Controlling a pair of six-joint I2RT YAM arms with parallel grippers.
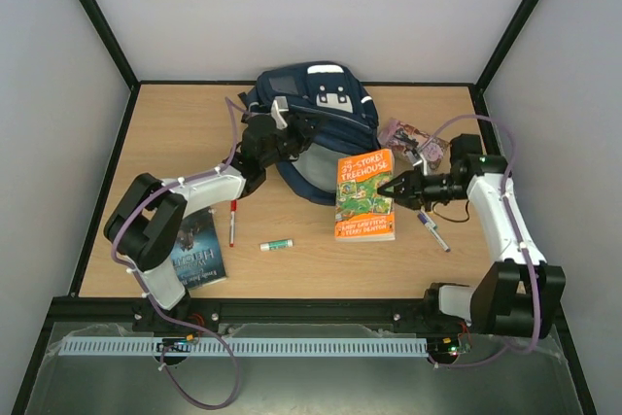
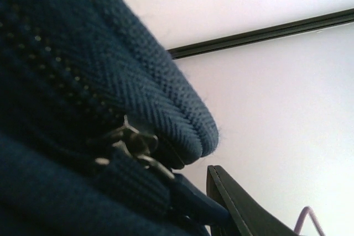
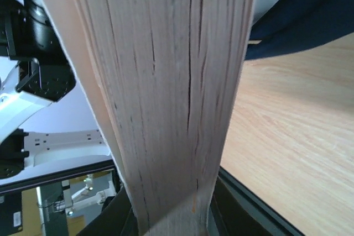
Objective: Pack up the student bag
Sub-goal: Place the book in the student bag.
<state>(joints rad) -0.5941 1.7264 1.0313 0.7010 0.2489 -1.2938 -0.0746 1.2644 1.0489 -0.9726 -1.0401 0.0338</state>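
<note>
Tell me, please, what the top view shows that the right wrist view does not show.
Only the top view: the book's orange cover, a second, dark book, two pens, a glue stick and a packet. Only the right wrist view: the page edges of the orange book, close up, clamped in the right gripper. Both: the orange book, the dark blue bag and the wooden table.

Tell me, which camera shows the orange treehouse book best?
The top external view: the treehouse book shows its orange cover and title there. The right wrist view sees only its page edges up close. The left wrist view shows only the student bag.
</note>
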